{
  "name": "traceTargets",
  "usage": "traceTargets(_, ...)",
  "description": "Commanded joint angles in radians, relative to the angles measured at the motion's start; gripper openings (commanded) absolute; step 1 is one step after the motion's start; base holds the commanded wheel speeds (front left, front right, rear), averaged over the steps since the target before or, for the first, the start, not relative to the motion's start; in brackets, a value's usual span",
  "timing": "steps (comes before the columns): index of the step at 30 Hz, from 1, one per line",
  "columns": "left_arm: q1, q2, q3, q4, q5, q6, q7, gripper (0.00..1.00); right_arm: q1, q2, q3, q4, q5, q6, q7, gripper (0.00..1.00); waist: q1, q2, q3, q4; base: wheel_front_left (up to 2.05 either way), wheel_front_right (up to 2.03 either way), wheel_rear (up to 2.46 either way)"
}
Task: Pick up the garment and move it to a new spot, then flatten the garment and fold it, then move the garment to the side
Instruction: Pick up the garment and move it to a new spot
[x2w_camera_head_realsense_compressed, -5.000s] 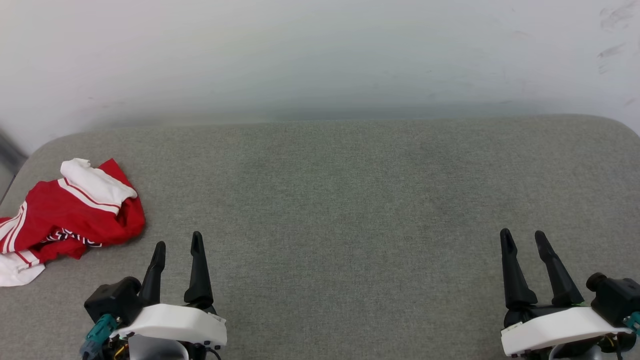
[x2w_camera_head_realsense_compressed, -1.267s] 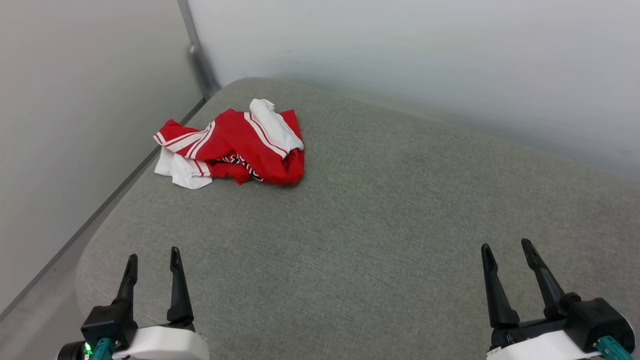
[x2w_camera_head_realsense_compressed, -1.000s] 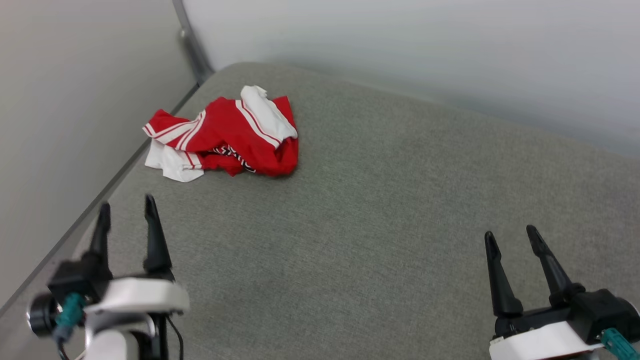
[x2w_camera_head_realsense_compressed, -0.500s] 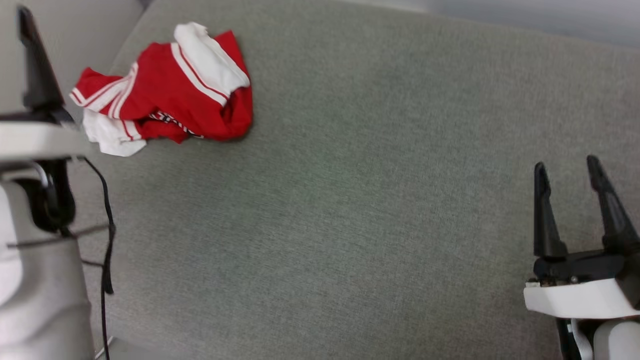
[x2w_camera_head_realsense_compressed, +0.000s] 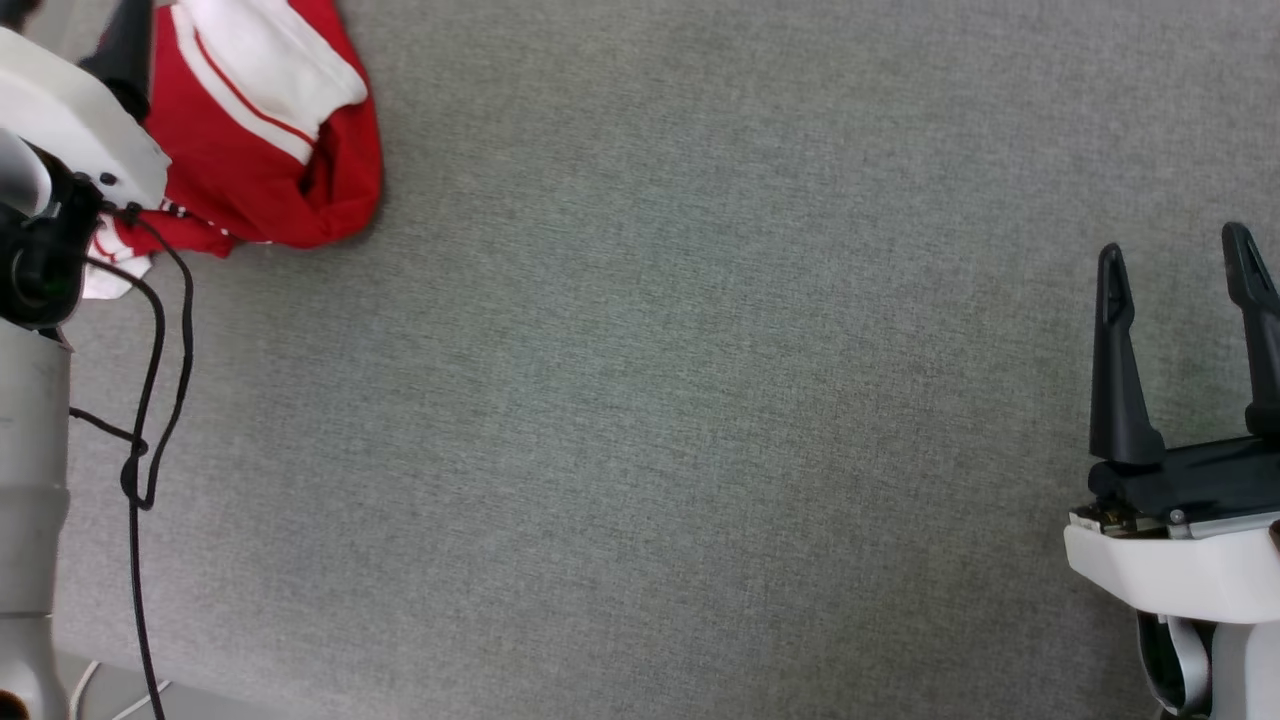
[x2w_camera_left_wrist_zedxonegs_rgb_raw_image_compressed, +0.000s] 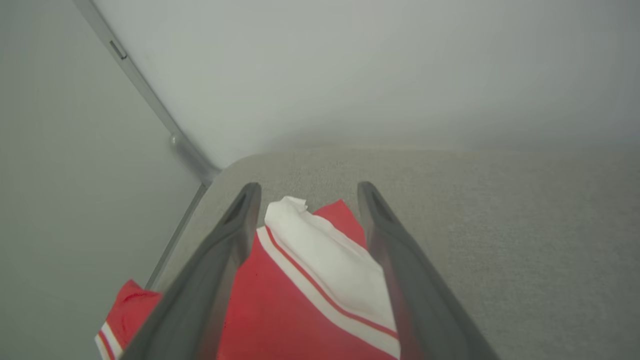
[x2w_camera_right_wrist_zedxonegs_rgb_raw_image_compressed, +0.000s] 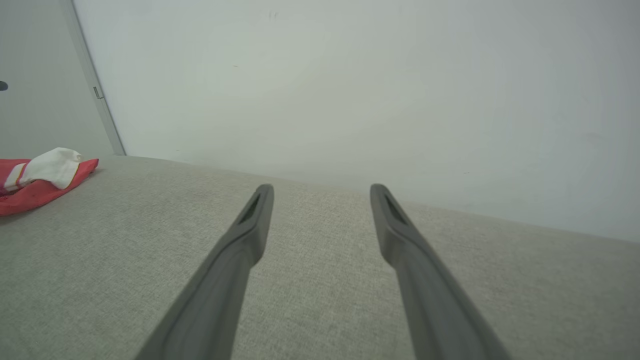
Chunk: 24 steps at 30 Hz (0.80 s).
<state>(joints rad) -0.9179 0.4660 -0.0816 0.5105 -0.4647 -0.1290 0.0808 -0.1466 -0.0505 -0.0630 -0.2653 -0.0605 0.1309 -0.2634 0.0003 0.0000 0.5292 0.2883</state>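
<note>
- The left gripper (x2w_camera_left_wrist_zedxonegs_rgb_raw_image_compressed: 308, 192) is spread wide, with nothing clamped between its two dark fingers.
- The garment (x2w_camera_left_wrist_zedxonegs_rgb_raw_image_compressed: 300, 300) is a crumpled red shirt with a white sleeve and red-and-white striped trim. It lies on the tabletop (x2w_camera_head_realsense_compressed: 700, 400) directly beneath and just ahead of this gripper.
- In the left wrist view the white sleeve shows in the gap between the fingers, and its far end reaches about level with the fingertips.
- Whether either finger touches the cloth cannot be told.
- In the head view the left arm's white wrist housing covers the left part of the shirt, and a rounded red fold sticks out to the right of it.
- A black cable (x2w_camera_head_realsense_compressed: 150, 350) hangs in a loop from the left wrist, down beside the forearm.
- The right gripper (x2w_camera_head_realsense_compressed: 1174, 245) is also wide open and empty, over bare grey fabric-covered tabletop.
- The shirt is well apart from this gripper, far to its left. In the right wrist view it shows at the left edge.
- A pale wall (x2w_camera_right_wrist_zedxonegs_rgb_raw_image_compressed: 350, 75) rises beyond the fingertips of both grippers.
- A metal strip (x2w_camera_left_wrist_zedxonegs_rgb_raw_image_compressed: 145, 95) runs up the corner beyond and to the left of the left gripper.
</note>
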Motion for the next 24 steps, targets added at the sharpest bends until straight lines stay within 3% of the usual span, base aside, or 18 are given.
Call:
traceTargets(1,-0.02,0.028,-0.041,0.015,-0.048,0.0,0.089,1.0,-0.022,0.001,0.004,-0.012,-0.007,0.0,-0.002,1.0,-0.0003,0.0,0.02,-0.015,0.0,0.0,0.0)
traceTargets(7,-0.065,0.098,-0.164,0.036,-0.216,0.0,0.398,1.0,-0.037,-0.003,0.015,-0.024,-0.015,0.0,-0.002,1.0,-0.0003,0.0,0.057,-0.035,0.0,0.0,0.0)
traceTargets(11,-0.072,0.116,-0.214,0.061,-0.307,0.0,0.568,1.0,-0.047,-0.007,0.02,-0.027,-0.02,0.0,-0.002,1.0,-0.0003,0.0,0.08,-0.047,0.0,0.0,0.0)
traceTargets(16,-0.061,0.115,-0.266,0.112,-0.356,0.0,0.701,1.0,-0.062,-0.007,0.027,-0.022,-0.018,0.0,-0.002,1.0,-0.0003,0.0,0.103,-0.065,0.0,0.0,0.0)
traceTargets(21,-0.023,0.089,-0.327,0.158,-0.386,-0.001,0.739,1.0,-0.064,-0.006,0.028,-0.012,-0.011,0.0,-0.002,1.0,-0.0003,0.0,0.109,-0.075,0.0,0.0,0.0)
traceTargets(22,-0.02,0.087,-0.336,0.162,-0.391,-0.001,0.736,0.71,-0.064,-0.006,0.027,-0.01,-0.01,0.0,-0.002,1.0,-0.0003,0.0,0.107,-0.075,0.0,0.0,0.0)
traceTargets(23,-0.022,0.093,-0.346,0.166,-0.39,-0.001,0.731,0.0,-0.063,-0.005,0.027,-0.006,-0.009,0.0,-0.002,1.0,-0.0003,0.0,0.104,-0.075,0.0,0.0,0.0)
traceTargets(24,-0.027,0.102,-0.354,0.168,-0.387,-0.001,0.722,0.0,-0.063,-0.005,0.027,-0.002,-0.007,0.0,-0.002,1.0,-0.0003,0.0,0.098,-0.074,0.0,0.0,0.0)
